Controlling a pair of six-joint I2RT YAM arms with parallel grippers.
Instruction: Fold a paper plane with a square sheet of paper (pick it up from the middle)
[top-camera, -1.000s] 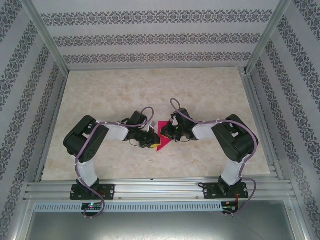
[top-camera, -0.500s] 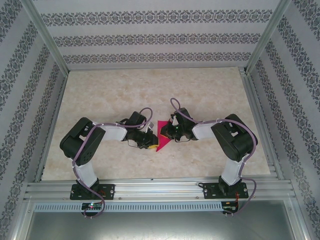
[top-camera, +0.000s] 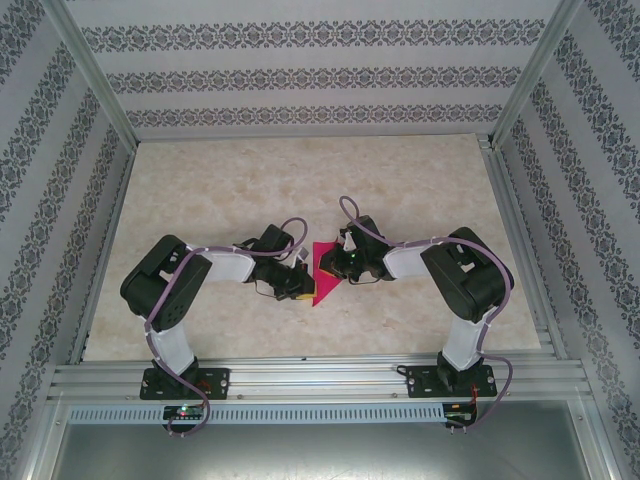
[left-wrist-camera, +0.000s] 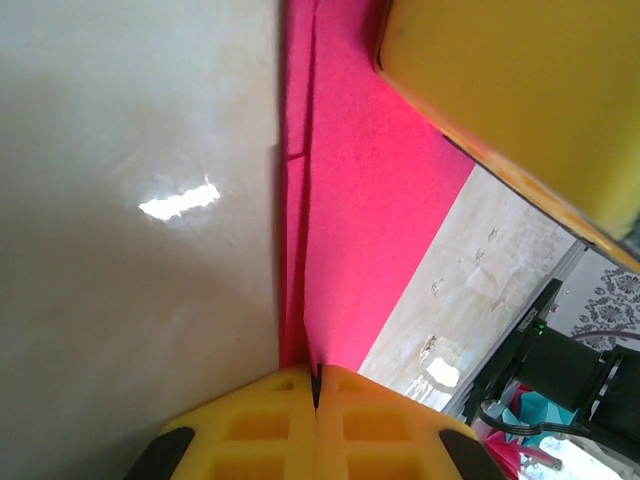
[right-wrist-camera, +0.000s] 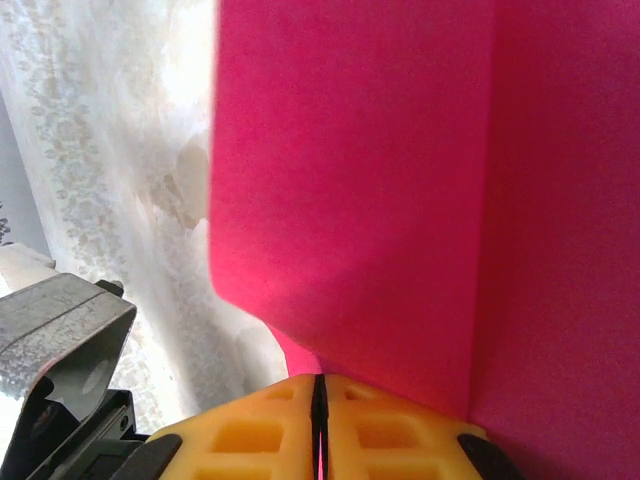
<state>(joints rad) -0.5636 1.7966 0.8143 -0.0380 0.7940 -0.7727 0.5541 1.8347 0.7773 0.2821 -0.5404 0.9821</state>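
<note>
The left arm (top-camera: 225, 265) and right arm (top-camera: 410, 262) are reaching inward, meeting just 6 o'clock of the desk's (top-camera: 200, 190) middle. The square sheet of paper (top-camera: 322, 275) is sitting between them there, already creased into a narrow pointed shape with its tip aiming toward 6 o'clock. The left jaws are pressing flat together on the sheet's 9 o'clock edge, right along a fold line. The right jaws are slightly open at the 3 o'clock side. Gripping the 9 o'clock edge is probably steadying the thin paper so a crease can be sharpened without sliding. Whether it is touching the desk I cannot tell.
</note>
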